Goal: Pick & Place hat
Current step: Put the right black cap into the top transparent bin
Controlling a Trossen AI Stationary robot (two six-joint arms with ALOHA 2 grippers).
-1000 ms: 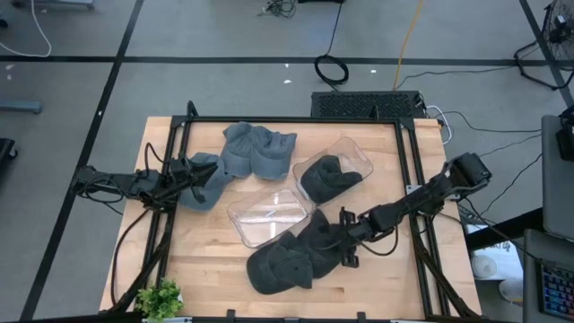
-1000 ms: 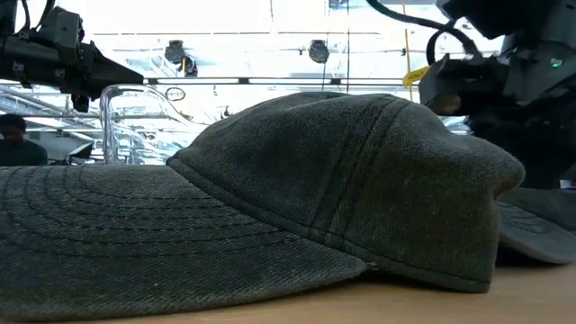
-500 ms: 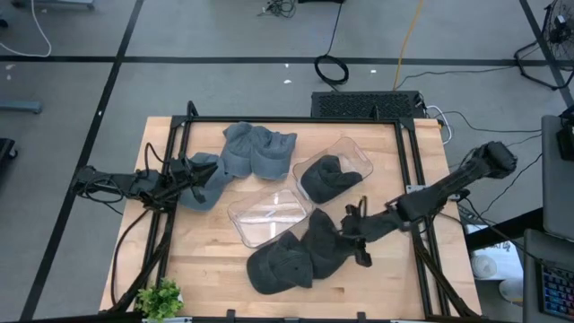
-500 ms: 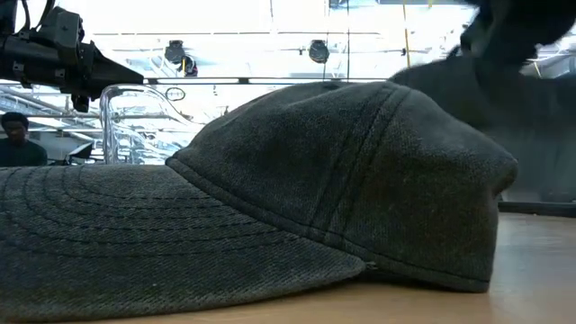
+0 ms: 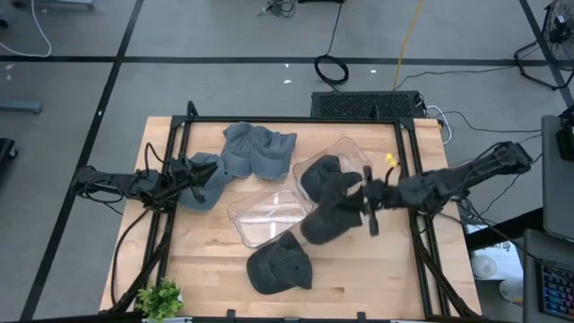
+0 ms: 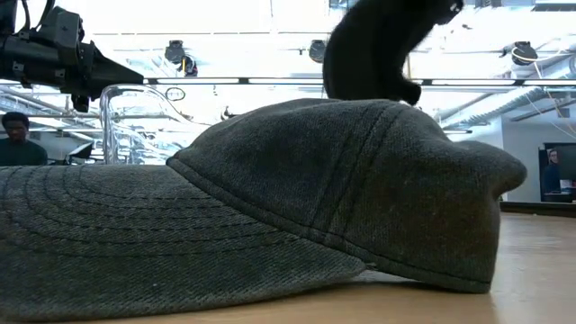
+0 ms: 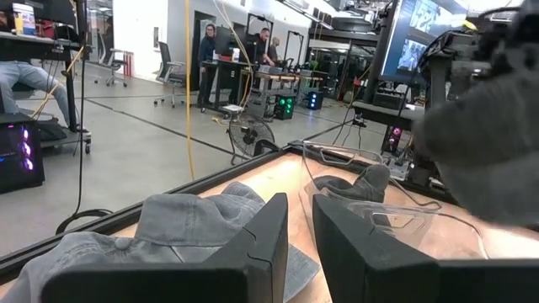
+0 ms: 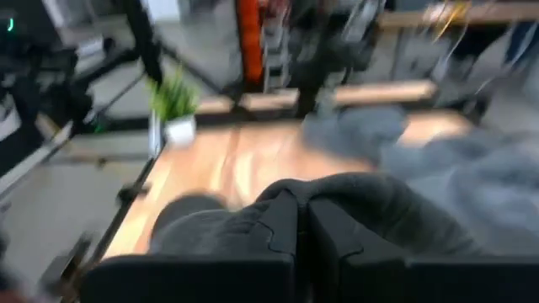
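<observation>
My right gripper [image 5: 369, 203] is shut on a dark grey hat [image 5: 332, 213] and carries it in the air beside the far clear bin [image 5: 352, 148]. In the low view this hat [image 6: 373, 45] hangs high above a second dark hat [image 6: 315, 207]. That second hat [image 5: 280, 267] rests flat on the table near the near edge. A third dark hat [image 5: 321, 176] sits inside the far bin. My left gripper [image 5: 191, 169] waits, part open, at the table's left over a light grey hat [image 5: 206, 187]. My right gripper [image 8: 301, 225] pinches a bunched fold of the dark hat's cloth [image 8: 337, 192] between its two fingers. The fingers reach in roughly level from the table's right side. The hat is lifted clear and sags below and to the left of the fingers.
An empty clear bin [image 5: 267, 217] stands mid-table beside the carried hat. One more light grey hat lies at the far side. A small potted plant [image 5: 160, 298] sits at the near left corner. Black frame rails run along the table's edges.
My right gripper has risen and moved toward the far edge, staying shut on the dark hat. That hat came off the second dark hat and the table, and now hangs clear beside the far bin. The second dark hat stayed where it was.
</observation>
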